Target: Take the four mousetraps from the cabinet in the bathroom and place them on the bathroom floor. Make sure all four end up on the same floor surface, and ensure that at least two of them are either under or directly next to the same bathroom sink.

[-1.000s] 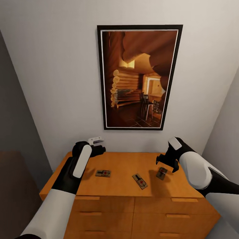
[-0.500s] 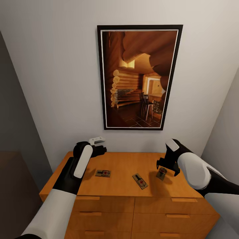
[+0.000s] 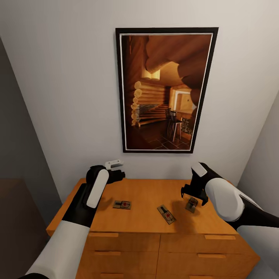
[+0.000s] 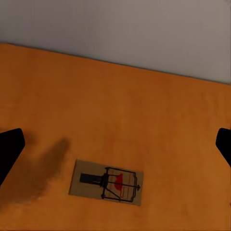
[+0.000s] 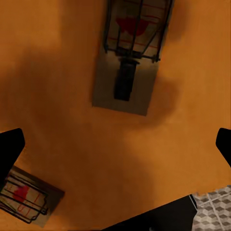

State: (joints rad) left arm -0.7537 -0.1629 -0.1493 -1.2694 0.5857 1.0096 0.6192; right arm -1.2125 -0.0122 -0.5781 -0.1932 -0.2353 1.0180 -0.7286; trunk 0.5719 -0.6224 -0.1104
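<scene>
Three mousetraps lie on the top of the orange-brown cabinet (image 3: 147,193): a left one (image 3: 122,204), a middle one (image 3: 166,214) and a right one (image 3: 191,204). A fourth mousetrap and the sink are out of view. My right gripper (image 3: 192,193) hovers open just above the right mousetrap (image 5: 130,62), its dark fingertips (image 5: 9,149) spread wide, with the middle trap (image 5: 24,197) off to the side. My left gripper (image 3: 116,175) is open near the cabinet's back left, above and behind the left mousetrap (image 4: 107,182), with nothing between its fingertips (image 4: 9,151).
A large framed picture (image 3: 164,89) hangs on the white wall right behind the cabinet. Drawer fronts with bar handles (image 3: 102,235) face me. A dark wall stands at the left. A corner of cube-patterned floor tile (image 5: 214,211) shows past the cabinet's edge.
My right gripper has moved a little left and down, over the right mousetrap. The head view has shifted slightly. The left arm has hardly moved.
</scene>
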